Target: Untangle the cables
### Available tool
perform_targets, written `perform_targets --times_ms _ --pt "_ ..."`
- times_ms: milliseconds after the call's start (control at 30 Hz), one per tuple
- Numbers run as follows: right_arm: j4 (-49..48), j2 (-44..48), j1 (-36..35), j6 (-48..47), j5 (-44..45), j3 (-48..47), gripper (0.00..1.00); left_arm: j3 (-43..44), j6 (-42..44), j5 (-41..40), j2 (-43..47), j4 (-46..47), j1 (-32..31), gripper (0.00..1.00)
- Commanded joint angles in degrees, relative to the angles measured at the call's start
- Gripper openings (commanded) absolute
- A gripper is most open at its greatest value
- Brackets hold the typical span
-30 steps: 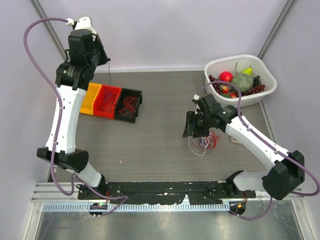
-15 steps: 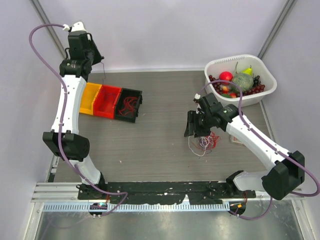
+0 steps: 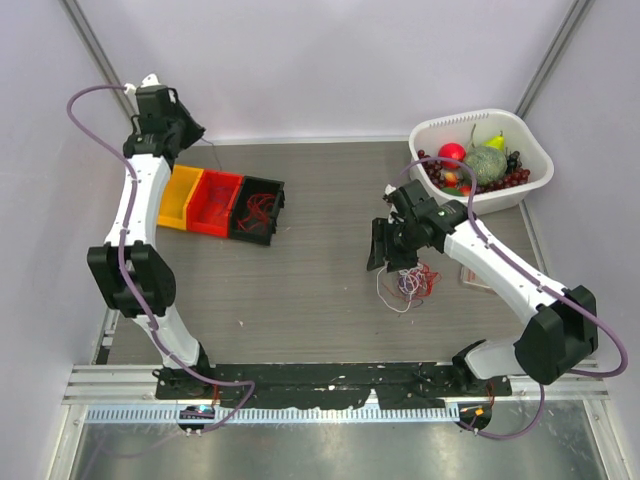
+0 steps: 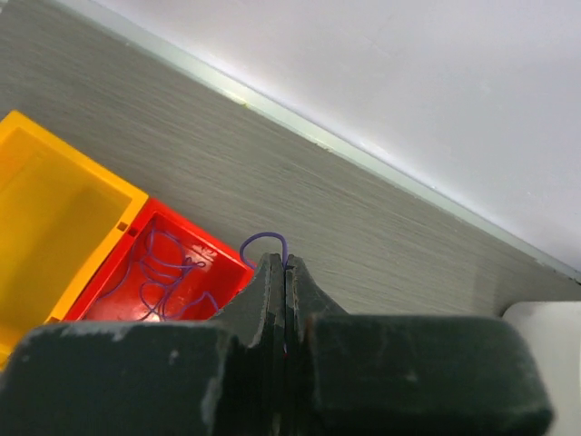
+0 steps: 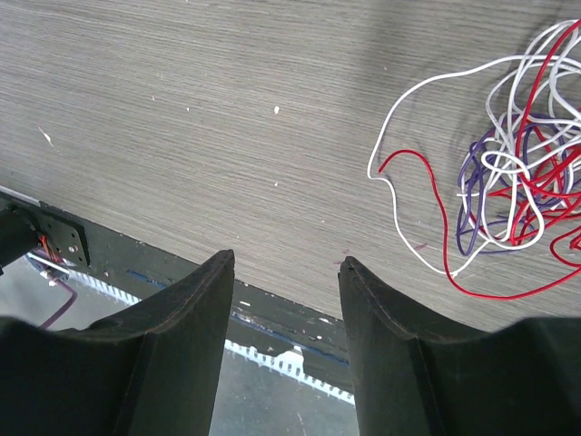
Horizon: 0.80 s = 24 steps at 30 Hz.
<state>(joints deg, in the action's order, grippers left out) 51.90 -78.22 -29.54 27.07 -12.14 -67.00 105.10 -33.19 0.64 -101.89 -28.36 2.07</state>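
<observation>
Over the last second your left arm has swung back and stretched toward the table's (image 3: pixel 300 310) far left corner. Its left gripper (image 4: pixel 284 268) now sits above the far edge of the red bin (image 4: pixel 191 227), with the yellow bin (image 4: pixel 54 209) beside that. The jaws are pressed together on a single purple strand (image 4: pixel 263 238): a small loop pokes out past the fingertips, and from above a thin tail hangs off toward the bins. More purple wire already lies in the red bin and red wire in the black bin (image 3: pixel 262 182), so I judge this to be one freed strand being carried to its colour's bin, with the drop not yet made.

Your right arm has barely shifted. The right gripper (image 5: pixel 286 262) hovers with its fingers apart and nothing between them, just beside the tangle (image 5: pixel 513 195) on its left side.

The tangle lies on the right half of the table, about midway between the far and near edges and well apart from the bins. It is a loose clump of red, white and purple strands with no firm axis, perhaps slightly longer across the table. A white loop and a red one trail out from it toward the left and the near edge, offering you the most exposed strands to pick next.
</observation>
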Motion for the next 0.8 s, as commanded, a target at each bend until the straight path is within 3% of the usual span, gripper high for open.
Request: perform_targets --times_ms 0,300,367,667,733,767 --pt "-0.2 -0.2 0.2 -0.5 -1.0 -2.1 0.55 -2.7 -1.0 0.9 -1.6 5.6 2.4 0.00" --pt "-1.1 -0.8 1.0 0.7 -2.4 -2.5 0.55 -8.8 3.6 -0.1 -7.7 1.3 2.4 0.00" --pt "-1.4 0.0 0.9 0.9 -1.7 -2.3 0.55 -10.1 4.7 -3.7 -8.9 0.9 1.8 0.00" --pt "-1.9 1.5 1.2 1.9 -1.7 -1.5 0.54 -2.8 8.0 -8.2 -18.1 -10.9 0.6 0.00" --pt "-1.6 2.1 1.3 1.2 -0.3 -1.1 0.54 -2.7 8.2 -7.6 -17.5 -12.1 0.1 0.08" --pt "-1.5 2.1 1.3 1.1 0.2 -1.1 0.54 -3.1 8.4 -7.4 -16.4 -12.1 -0.1 0.20"
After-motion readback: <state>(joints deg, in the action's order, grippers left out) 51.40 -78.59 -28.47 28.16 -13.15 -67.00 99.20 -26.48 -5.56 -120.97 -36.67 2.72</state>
